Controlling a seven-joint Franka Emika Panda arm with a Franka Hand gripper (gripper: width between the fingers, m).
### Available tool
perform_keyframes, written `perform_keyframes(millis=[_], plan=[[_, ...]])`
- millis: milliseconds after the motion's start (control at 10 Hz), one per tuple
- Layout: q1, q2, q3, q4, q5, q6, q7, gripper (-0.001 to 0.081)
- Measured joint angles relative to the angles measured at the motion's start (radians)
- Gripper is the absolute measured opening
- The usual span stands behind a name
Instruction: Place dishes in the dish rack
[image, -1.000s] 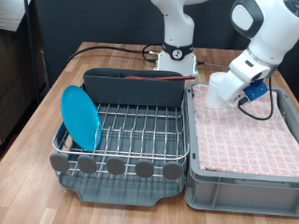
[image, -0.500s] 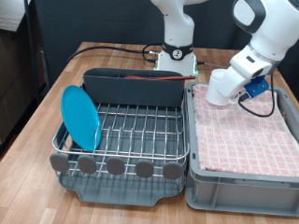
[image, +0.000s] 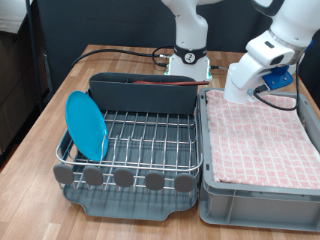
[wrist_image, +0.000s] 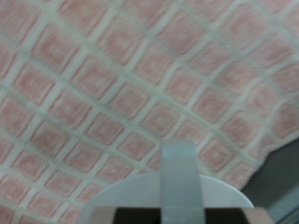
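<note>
Light-blue plate (image: 86, 125) upright in dish rack (image: 130, 140); pincer (image: 238, 88) closed on white mug (wrist_image: 168, 198) above cloth-lined bin (image: 258, 196).

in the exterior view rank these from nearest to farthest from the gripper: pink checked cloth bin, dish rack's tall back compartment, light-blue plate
The gripper holds a white mug at the exterior view's upper right.
1. Pink checked cloth bin: directly below it, right side.
2. Tall back compartment: to its left, rear of the dish rack.
3. Light-blue plate: standing at the rack's far left.
</note>
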Motion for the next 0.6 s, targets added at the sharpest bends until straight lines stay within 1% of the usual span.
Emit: perform_keyframes(millis=[100, 300, 400, 600], plan=[[-0.009, -0.009, -0.017, 0.016, -0.011, 0.025, 0.048, 0.0072], [-0.024, -0.018, -0.04, 0.028, -0.031, 0.12, 0.078, 0.0072], [-0.023, -0.017, -0.039, 0.028, -0.03, 0.101, 0.075, 0.0072], [-0.026, -0.006, -0.05, 0.045, -0.031, 0.091, 0.127, 0.0072]])
